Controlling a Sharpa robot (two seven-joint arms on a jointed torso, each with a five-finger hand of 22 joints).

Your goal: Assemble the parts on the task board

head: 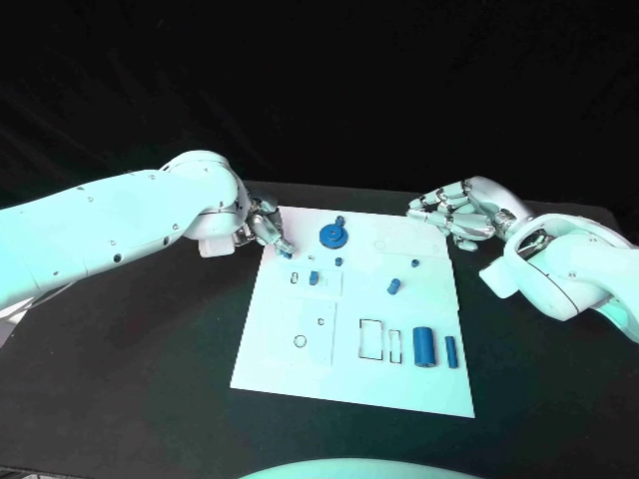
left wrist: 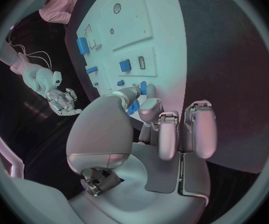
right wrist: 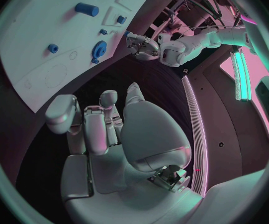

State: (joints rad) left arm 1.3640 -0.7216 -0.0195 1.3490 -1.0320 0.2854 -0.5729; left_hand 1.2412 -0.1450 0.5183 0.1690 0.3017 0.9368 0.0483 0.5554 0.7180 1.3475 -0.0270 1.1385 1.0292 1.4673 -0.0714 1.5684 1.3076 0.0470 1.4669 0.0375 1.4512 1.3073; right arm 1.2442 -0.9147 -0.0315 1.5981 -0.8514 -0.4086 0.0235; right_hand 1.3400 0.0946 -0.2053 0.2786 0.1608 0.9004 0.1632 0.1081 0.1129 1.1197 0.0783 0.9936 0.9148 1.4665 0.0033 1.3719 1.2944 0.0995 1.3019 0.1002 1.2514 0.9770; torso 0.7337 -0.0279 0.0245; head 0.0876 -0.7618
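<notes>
The left hand [head: 258, 228] sits at the far left corner of the task board [head: 284, 344], its fingers [left wrist: 141, 90] pinching a small blue part [head: 287, 252] just beside the blue wheel [head: 331, 236], so this looks like a pick or seating step. Next it likely must carry that part to its recess. The right hand [head: 463, 215] hovers off the far right corner over the counter [head: 133, 369], fingers curled, holding nothing; other parts lie on the board, among them a cylinder [head: 423, 346].
</notes>
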